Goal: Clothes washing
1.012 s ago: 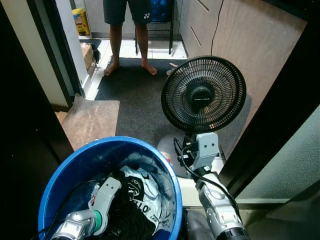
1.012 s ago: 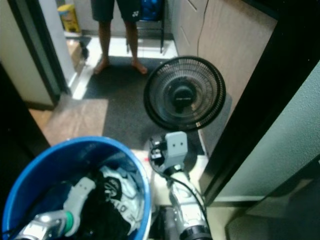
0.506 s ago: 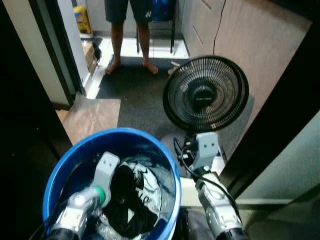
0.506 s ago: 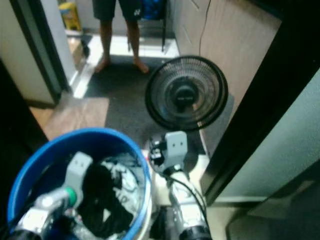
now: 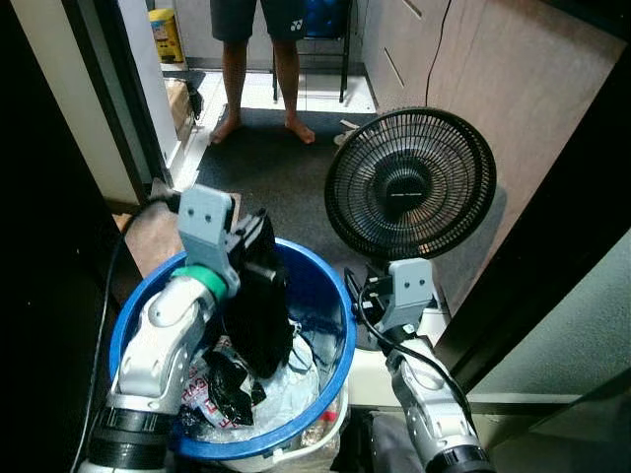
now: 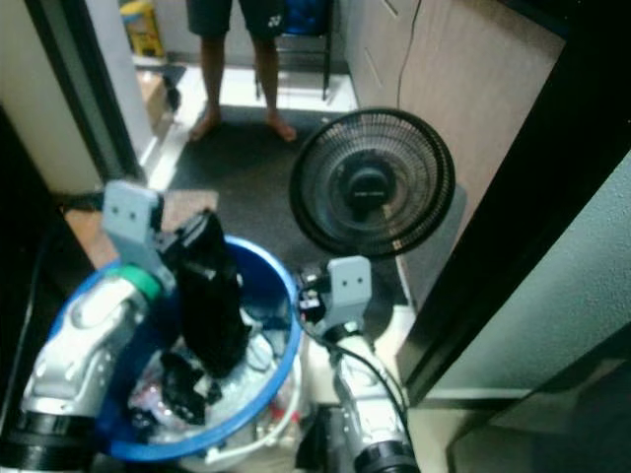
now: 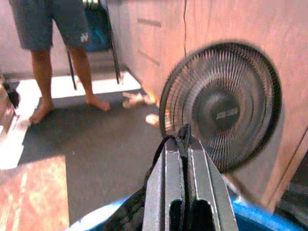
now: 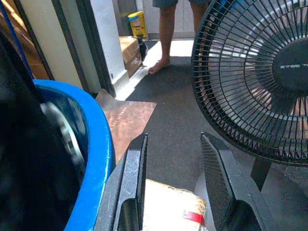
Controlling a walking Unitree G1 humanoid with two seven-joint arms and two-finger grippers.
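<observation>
Person (image 5: 258, 59): cut off above the shorts by the top edge; legs and bare feet show.
Black garment (image 5: 258, 301): lower end lost among the laundry in the blue tub (image 5: 330, 291).
Tub: near rim hidden behind the left arm (image 5: 163, 345).
Right eye view: blurred; the fan (image 6: 373, 184) grille lacks detail.
Fan label: too small to read.
Yellow container (image 5: 166, 34): partly behind the door frame.

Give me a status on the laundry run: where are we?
Done: the left gripper has a black garment clamped and raised above the blue tub. In hand: the garment hangs over the tub. Left: more clothes sit in the tub. The right gripper is open beside the tub, near the black fan.
</observation>
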